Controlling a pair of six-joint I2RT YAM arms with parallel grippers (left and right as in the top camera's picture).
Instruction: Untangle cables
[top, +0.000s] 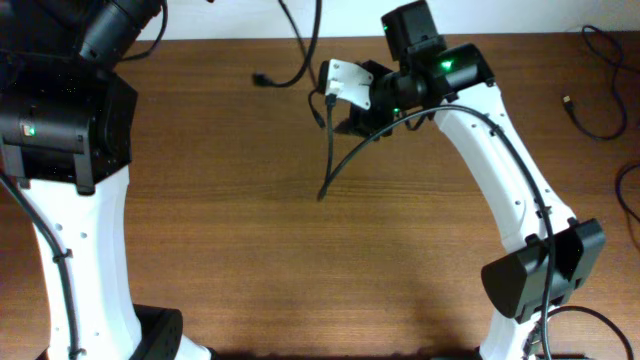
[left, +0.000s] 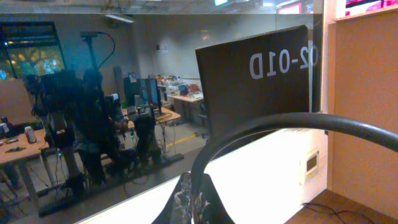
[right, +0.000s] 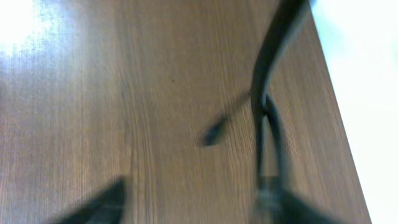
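Over the brown counter (top: 200, 250), in the overhead view, the right hand (top: 338, 108) is reaching toward the far edge. A thin black cable (top: 327, 150) is hanging down just beside it, its lower end trailing toward mid-counter. A second cable (top: 297, 62) is curling in from the far edge, its plug lying left of the hand. Loose cords (top: 600, 110) are lying at the right edge. The left arm (top: 70, 130) is looming at the left, its hand out of frame.

In the left wrist view, the camera is facing a room, and an arching cable (left: 280, 120) is rising from the bottom edge. The left hand is clenched.

In the blurred right wrist view, the fingers (right: 99, 199) are standing apart, released. The cable is running down against the right-side finger, and a plug end (right: 214, 132) is dangling over the wood.
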